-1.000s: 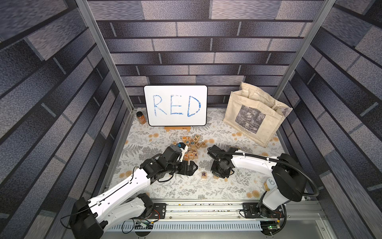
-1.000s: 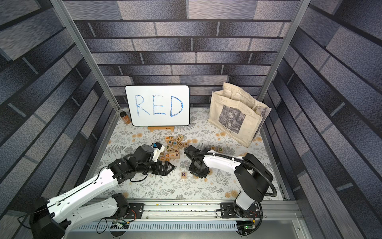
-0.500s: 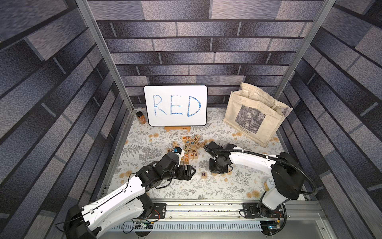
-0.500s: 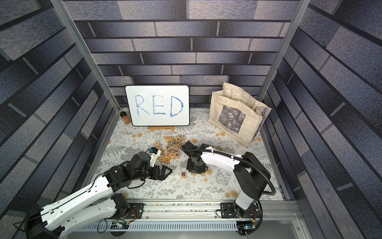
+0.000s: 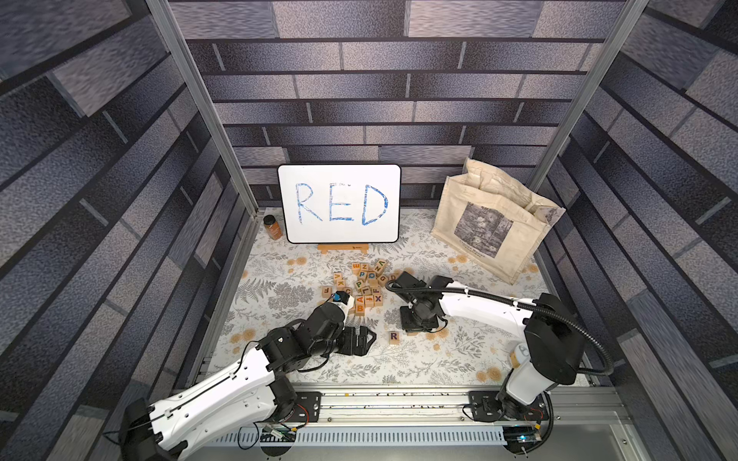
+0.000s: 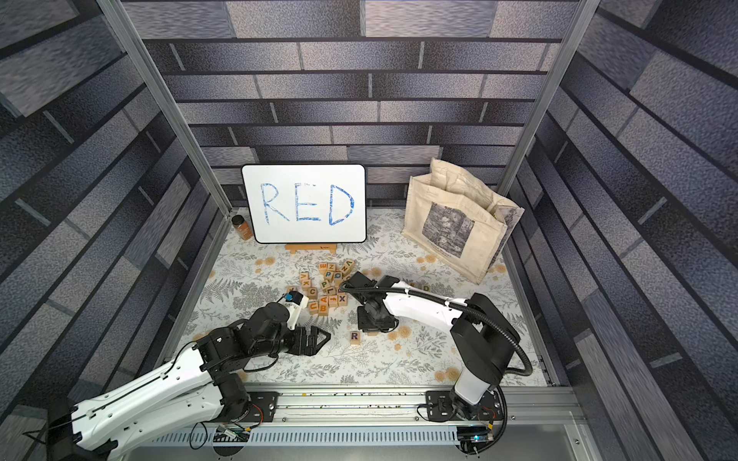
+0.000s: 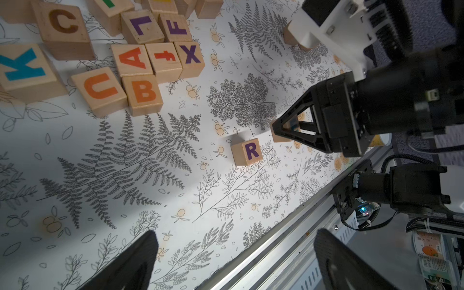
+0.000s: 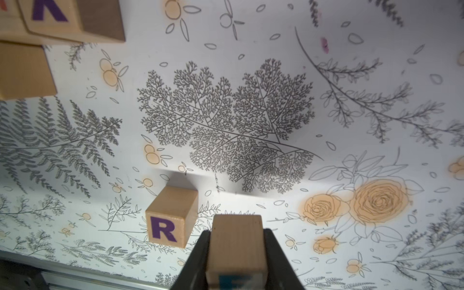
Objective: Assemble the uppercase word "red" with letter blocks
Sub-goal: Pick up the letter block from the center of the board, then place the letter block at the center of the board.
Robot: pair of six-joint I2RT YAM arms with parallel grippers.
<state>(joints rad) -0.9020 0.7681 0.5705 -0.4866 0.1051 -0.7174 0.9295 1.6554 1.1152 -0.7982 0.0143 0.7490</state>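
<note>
The right gripper stands clamped on a small light-wood cube just beside the dark-purple R cube, which sits alone on the floral mat, apart from the heap of letter blocks. The held cube's teal letter is cut off at the frame edge, unreadable. The left gripper hangs with jaws wide apart, empty.

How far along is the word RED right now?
Done: the R block sits alone on the floral mat. In hand: the right pincer grips a teal-lettered block just beside the R, not yet released. Remaining: a D block waits farther back, unplaced.
</note>
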